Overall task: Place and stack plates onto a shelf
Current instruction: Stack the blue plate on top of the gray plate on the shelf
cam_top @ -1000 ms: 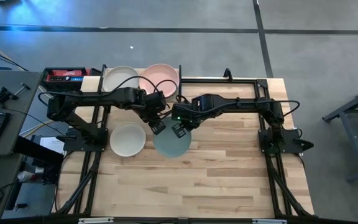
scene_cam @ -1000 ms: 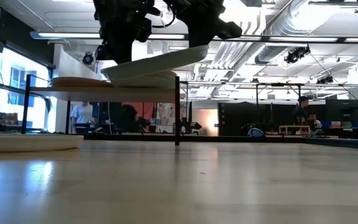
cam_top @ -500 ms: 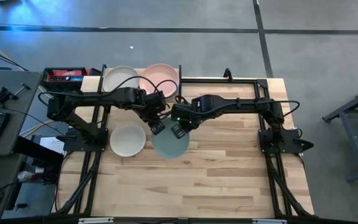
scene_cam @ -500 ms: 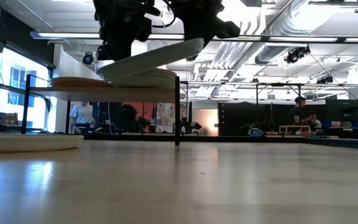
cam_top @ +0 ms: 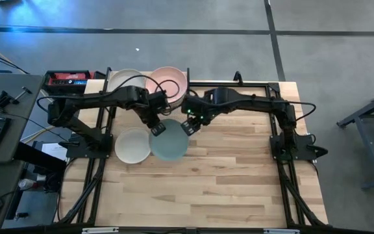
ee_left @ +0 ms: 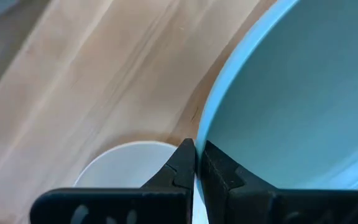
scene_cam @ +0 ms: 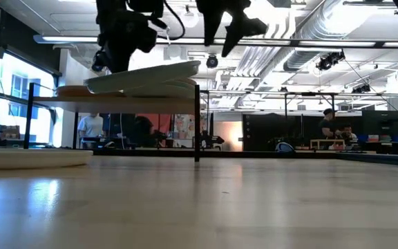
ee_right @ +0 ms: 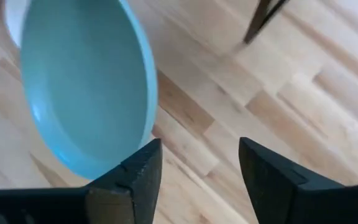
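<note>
At the centre of the high view the left gripper (cam_top: 156,129) pinches the rim of the pale blue plate (cam_top: 169,145), while in the low view that plate (scene_cam: 144,75) hangs tilted above the shelf (scene_cam: 116,101) at upper left, and in the right wrist view the right gripper (ee_right: 199,165) gapes wide beside it.

Both arms cover the front edge of the shelf (cam_top: 149,91) and part of the pink plate (cam_top: 169,79) on it in the high view. The left wrist view cuts off most of the pale blue plate (ee_left: 297,93) and the white plate (ee_left: 126,163) beneath it.
</note>
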